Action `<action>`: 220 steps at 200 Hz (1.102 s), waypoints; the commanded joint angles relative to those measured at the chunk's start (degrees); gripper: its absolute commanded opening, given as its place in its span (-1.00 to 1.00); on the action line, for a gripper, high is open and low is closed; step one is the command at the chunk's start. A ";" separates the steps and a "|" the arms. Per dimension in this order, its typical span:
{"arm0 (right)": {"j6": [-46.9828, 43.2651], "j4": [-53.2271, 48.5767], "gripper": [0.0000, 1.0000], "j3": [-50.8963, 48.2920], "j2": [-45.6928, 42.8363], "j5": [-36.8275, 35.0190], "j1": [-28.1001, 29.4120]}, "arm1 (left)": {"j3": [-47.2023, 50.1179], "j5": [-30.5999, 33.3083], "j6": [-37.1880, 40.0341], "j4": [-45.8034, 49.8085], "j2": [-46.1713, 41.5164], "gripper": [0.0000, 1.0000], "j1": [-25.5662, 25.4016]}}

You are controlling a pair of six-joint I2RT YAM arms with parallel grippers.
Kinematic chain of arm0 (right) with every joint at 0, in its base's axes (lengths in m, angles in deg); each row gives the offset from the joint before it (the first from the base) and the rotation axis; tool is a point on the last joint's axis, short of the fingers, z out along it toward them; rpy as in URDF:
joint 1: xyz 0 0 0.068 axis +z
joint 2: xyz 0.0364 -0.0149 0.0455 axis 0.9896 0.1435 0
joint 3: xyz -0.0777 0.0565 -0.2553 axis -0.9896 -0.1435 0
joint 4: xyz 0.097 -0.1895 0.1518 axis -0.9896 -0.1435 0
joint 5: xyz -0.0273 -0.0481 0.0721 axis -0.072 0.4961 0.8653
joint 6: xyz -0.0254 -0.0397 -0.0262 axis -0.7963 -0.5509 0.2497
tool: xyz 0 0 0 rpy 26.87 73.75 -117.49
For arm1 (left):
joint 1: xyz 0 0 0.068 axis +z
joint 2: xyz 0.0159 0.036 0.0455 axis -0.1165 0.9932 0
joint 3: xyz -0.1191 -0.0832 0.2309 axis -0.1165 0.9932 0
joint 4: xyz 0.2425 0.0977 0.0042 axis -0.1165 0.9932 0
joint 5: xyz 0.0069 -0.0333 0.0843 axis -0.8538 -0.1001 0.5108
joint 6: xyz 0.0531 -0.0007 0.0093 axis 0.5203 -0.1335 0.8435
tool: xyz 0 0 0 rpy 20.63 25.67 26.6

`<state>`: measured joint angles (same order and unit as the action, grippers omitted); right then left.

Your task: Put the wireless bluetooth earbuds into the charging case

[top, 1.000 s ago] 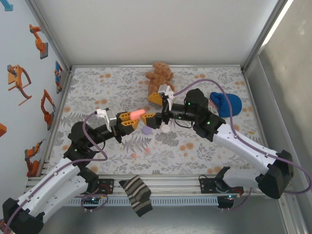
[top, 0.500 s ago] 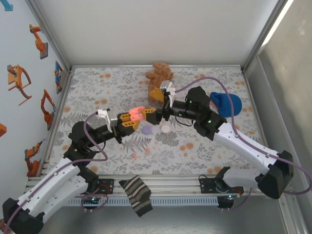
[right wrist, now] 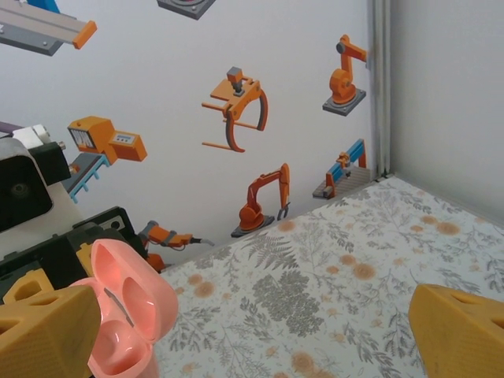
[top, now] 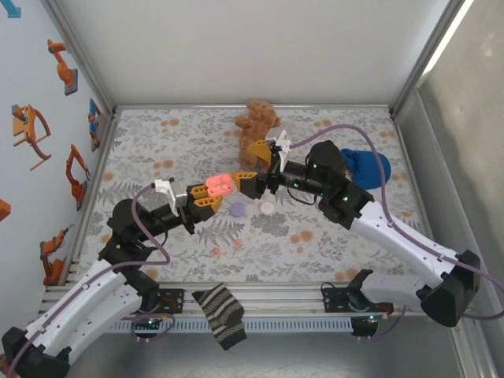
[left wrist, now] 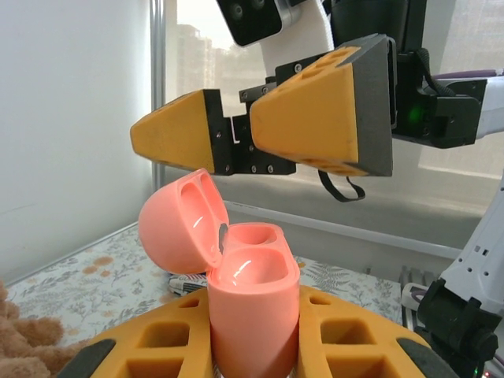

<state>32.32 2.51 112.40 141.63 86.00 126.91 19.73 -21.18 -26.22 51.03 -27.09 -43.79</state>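
Pinching the pink case (left wrist: 252,291) upright, the left pincer (top: 206,197) presents its open, empty sockets; the right pincer (top: 252,167), spread wide beside it, seems free to fetch earbuds (top: 215,251).

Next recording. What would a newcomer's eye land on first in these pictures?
The salmon-pink charging case, lid swung open and its wells looking empty, is clamped in the left gripper over the middle of the table. Just beyond it, the right gripper faces it with orange fingers spread wide and nothing between them. A brown teddy bear sits at the table's far edge.
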 commanded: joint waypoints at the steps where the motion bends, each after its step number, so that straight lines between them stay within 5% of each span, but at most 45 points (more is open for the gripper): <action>1: 0.80 -0.26 0.97 -1.01 -2.49 -5.15 -0.30 | 0.21 2.10 1.74 3.53 -2.62 -1.00 -0.18; 49: 4.15 -13.97 0.89 0.63 -2.05 -11.31 -0.30 | -0.33 6.87 3.25 14.31 -10.18 -1.00 -0.19; 88: 10.04 -22.35 0.63 1.77 2.33 -7.98 -0.28 | -1.64 10.59 4.05 21.83 -16.37 -1.00 -0.18; 170: 19.11 -20.50 0.39 -2.38 13.46 -4.62 7.55 | -5.89 11.98 5.52 29.11 -21.60 -1.00 -0.19; 220: 19.47 -21.62 0.08 0.65 23.98 -3.63 12.53 | -7.22 10.33 4.98 28.26 -22.11 -1.00 -0.20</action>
<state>50.94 -17.81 110.57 161.69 81.56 137.54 14.68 -9.51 -21.96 79.88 -48.45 -43.79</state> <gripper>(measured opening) 0.564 0.221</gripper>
